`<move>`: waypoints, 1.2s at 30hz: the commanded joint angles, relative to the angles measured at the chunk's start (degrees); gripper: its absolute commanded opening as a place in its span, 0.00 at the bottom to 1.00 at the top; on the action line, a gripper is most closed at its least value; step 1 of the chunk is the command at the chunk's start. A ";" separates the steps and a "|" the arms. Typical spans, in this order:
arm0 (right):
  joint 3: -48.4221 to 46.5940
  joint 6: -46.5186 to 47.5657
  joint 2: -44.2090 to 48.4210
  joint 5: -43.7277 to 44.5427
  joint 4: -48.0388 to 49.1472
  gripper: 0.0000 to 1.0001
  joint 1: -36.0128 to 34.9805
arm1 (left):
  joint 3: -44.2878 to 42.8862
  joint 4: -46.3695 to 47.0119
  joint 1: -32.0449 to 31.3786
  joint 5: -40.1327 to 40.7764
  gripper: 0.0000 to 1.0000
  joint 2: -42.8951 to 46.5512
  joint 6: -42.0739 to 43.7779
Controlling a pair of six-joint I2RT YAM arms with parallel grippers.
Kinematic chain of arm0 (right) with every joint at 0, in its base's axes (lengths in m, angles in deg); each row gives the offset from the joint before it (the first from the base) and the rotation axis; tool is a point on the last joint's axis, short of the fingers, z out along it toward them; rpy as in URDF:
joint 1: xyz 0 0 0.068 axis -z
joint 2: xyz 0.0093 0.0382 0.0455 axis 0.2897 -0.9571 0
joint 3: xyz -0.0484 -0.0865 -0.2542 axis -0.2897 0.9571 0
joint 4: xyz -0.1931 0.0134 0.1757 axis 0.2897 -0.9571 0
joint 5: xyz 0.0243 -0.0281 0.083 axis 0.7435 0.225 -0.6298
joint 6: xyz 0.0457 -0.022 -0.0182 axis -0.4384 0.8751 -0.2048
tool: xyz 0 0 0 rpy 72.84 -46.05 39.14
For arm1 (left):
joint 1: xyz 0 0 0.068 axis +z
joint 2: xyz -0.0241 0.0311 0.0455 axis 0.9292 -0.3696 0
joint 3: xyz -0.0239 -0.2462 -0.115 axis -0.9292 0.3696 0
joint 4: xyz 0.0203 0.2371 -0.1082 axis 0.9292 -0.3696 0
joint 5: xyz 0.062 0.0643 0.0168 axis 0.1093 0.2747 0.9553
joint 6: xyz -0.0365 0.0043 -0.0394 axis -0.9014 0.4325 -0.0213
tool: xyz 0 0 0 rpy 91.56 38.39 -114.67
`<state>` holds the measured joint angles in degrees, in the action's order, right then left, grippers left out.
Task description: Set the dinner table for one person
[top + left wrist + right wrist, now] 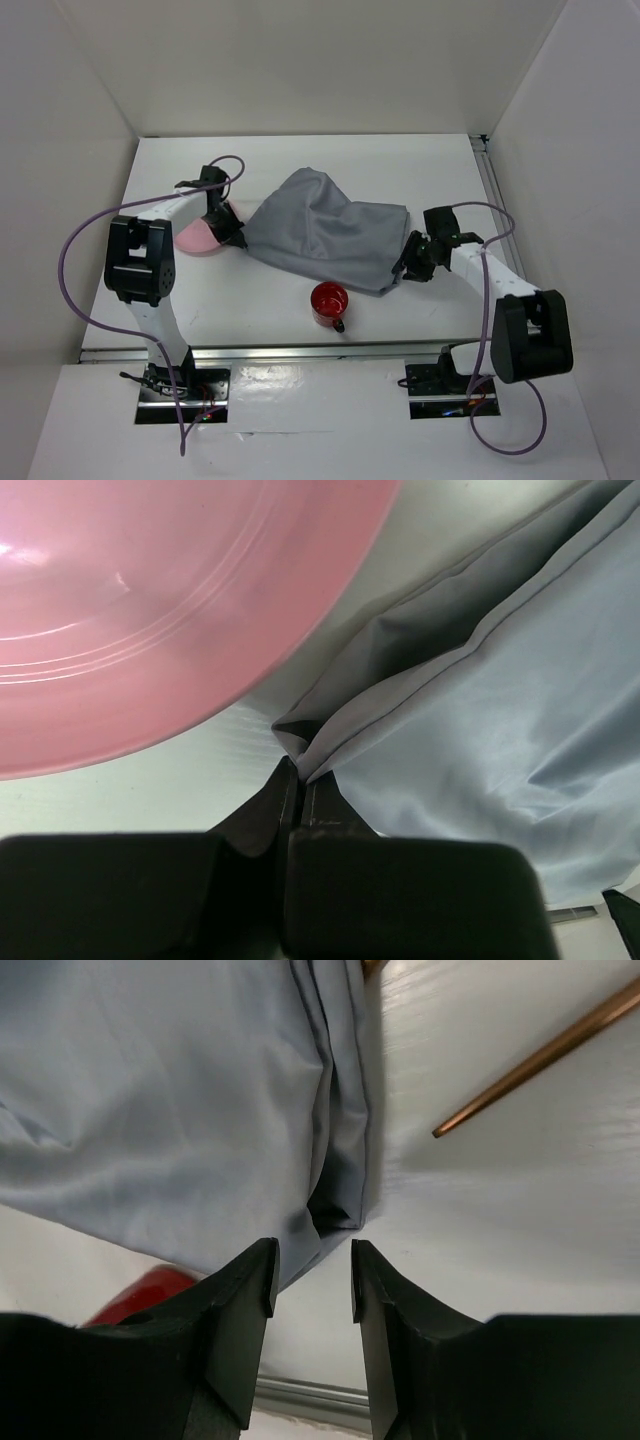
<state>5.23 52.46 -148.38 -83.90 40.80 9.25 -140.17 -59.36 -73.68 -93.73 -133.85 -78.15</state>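
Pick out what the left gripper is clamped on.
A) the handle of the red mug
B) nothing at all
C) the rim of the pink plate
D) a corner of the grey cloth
D: in the left wrist view the left gripper has its jaws closed on a hemmed corner of the grey cloth, while the pink plate lies beside it, not between the jaws.

Dinner table (pixel 420 160): white top, railed at front and right.
Grey cloth (pixel 320 230): laid crumpled at centre.
Pink plate (pixel 198 238): placed at cloth's 9 o'clock.
Red cup (pixel 329 300): set at cloth's 6 o'clock.
Copper-coloured rod (pixel 540 1055): laid beside cloth's edge.
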 commanded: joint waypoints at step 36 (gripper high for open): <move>-15.13 6.03 4.00 1.79 -24.10 0.51 -1.81 | -2.25 -3.66 -0.96 2.76 0.00 0.54 1.60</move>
<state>-9.83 60.76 -149.34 -85.54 21.68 7.61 -143.08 -62.66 -74.88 -91.89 -133.85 -77.73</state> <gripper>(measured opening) 0.484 0.045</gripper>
